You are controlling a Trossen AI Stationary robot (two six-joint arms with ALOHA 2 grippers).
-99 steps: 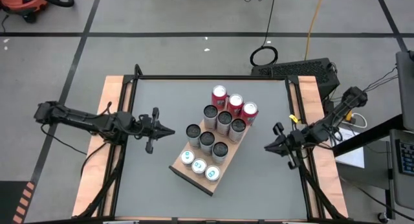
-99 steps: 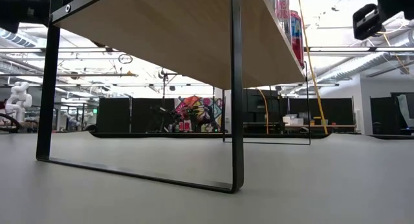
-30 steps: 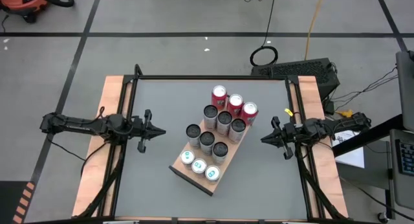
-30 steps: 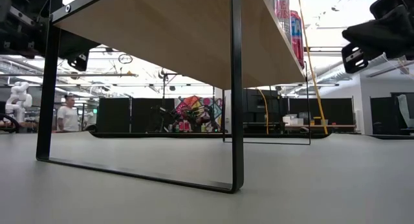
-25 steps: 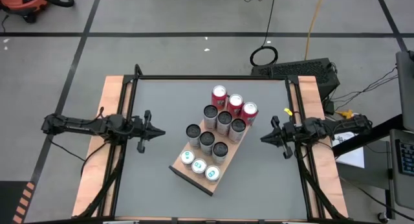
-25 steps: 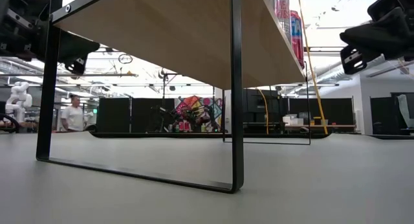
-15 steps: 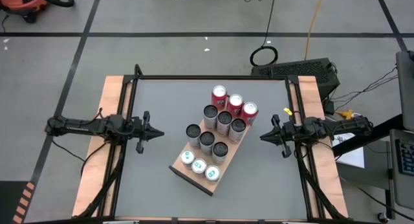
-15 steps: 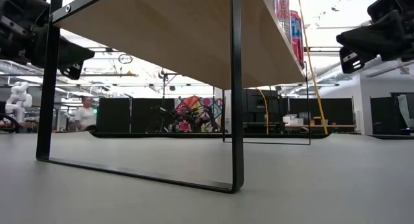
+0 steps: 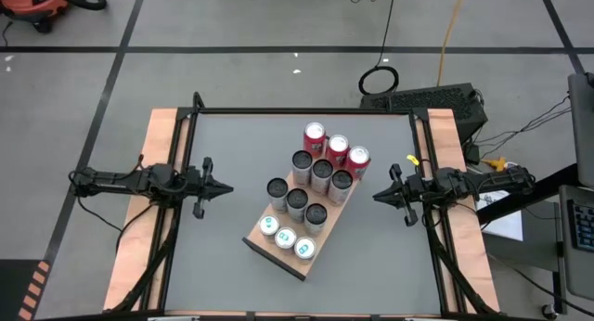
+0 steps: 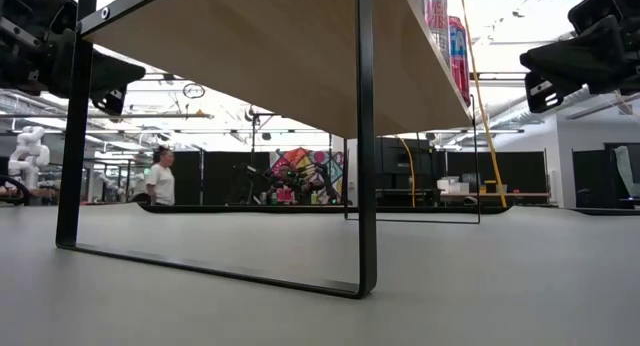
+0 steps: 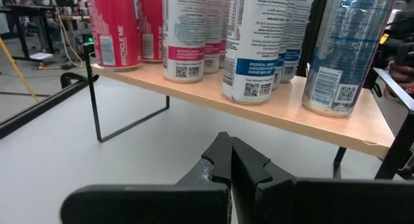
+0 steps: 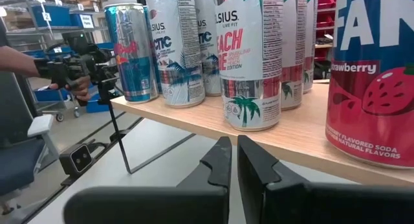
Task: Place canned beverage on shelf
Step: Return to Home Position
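Draw both arms straight back and level, away from the shelf [image 9: 258, 239] ahead of the fingertips, without brushing the cans [image 9: 322, 169] standing on it. Left gripper [image 9: 226, 188]: pinched closed, empty, arm stretched low and horizontal, shelf well apart in front. Right gripper [image 9: 377, 197]: likewise closed on nothing, arm level, aimed at the shelf's middle, near but not touching.

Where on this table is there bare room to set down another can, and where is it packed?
The shelf is packed: twelve cans, four rows of three, only edge slivers bare. Free tabletop: the corner left of the red cans, the strip between the left gripper and the shelf, and the corner between the blue cans and the right gripper.
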